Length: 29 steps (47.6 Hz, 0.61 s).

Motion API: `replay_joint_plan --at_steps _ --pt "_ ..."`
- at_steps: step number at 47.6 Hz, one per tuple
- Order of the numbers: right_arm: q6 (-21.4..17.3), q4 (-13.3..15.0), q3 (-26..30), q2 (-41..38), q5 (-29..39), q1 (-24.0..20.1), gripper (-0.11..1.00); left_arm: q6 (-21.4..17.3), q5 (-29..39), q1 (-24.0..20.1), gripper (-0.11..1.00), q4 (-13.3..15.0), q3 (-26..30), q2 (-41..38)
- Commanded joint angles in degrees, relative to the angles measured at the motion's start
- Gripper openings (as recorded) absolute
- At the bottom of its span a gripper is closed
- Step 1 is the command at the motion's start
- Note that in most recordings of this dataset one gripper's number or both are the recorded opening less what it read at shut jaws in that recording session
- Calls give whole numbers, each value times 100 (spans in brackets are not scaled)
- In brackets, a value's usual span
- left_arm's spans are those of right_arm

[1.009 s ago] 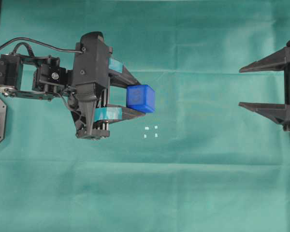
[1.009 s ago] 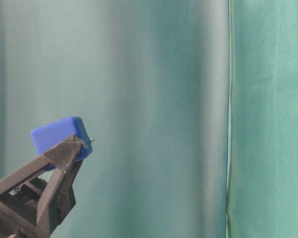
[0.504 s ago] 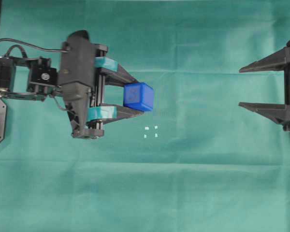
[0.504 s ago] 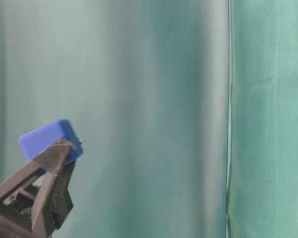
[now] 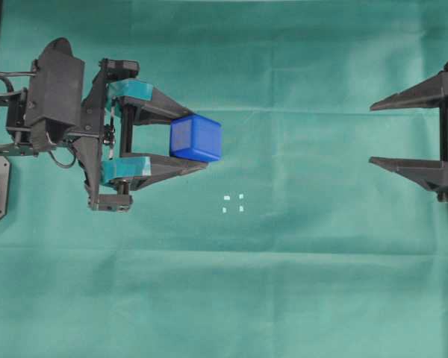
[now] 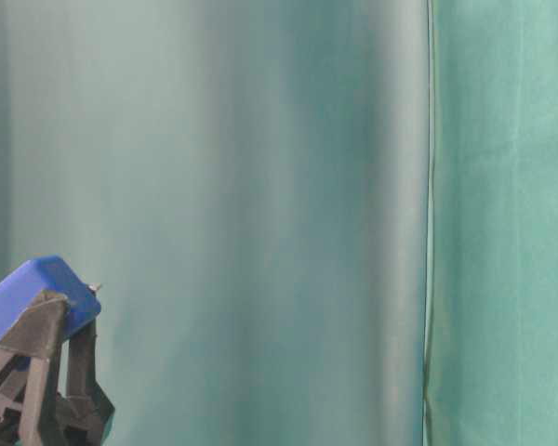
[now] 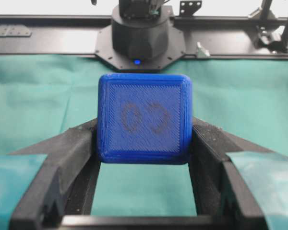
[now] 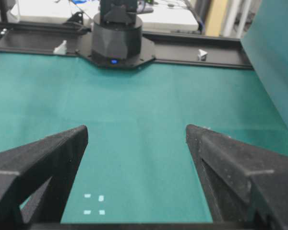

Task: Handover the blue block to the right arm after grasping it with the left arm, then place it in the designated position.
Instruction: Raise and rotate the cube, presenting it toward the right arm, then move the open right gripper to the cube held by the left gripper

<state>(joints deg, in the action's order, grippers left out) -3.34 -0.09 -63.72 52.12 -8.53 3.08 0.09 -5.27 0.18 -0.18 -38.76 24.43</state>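
Gripping the blue block [image 5: 196, 138] between the two finger tips of the left gripper [image 5: 193, 139], jaws pinching it from both sides, teal pads [image 5: 127, 168] sitting farther back on the fingers. Holding it clear of the green cloth [image 5: 284, 283], raised in the table-level view with the block [image 6: 37, 297] tilted atop the dark fingers [image 6: 39, 372]. Showing, in the left wrist view, the block [image 7: 144, 117] face-on with a faint embossed mark, filling the gap between the fingers, the base of the opposite arm [image 7: 140, 33] beyond it at the far edge of the cloth. Lying to the right of the block and slightly nearer in the overhead view: the designated position [image 5: 233, 203], four small white marks on the cloth, unoccupied. Hanging well apart at the right edge: the right gripper [image 5: 373, 134], jaws spread wide and holding nothing, pointing toward the left arm. Confirming in the right wrist view: both black fingers [image 8: 43, 167] wide apart, the white marks [image 8: 94, 204] visible between them.
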Motion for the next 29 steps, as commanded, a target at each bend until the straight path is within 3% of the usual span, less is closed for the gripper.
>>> replay_joint_plan --at_steps 1,29 --pt "9 9 167 -26 -62 9 93 0 -62 -18 46 -9 70 53" --pt "9 9 176 -35 -44 9 93 0 -26 -18 46 -9 70 53"
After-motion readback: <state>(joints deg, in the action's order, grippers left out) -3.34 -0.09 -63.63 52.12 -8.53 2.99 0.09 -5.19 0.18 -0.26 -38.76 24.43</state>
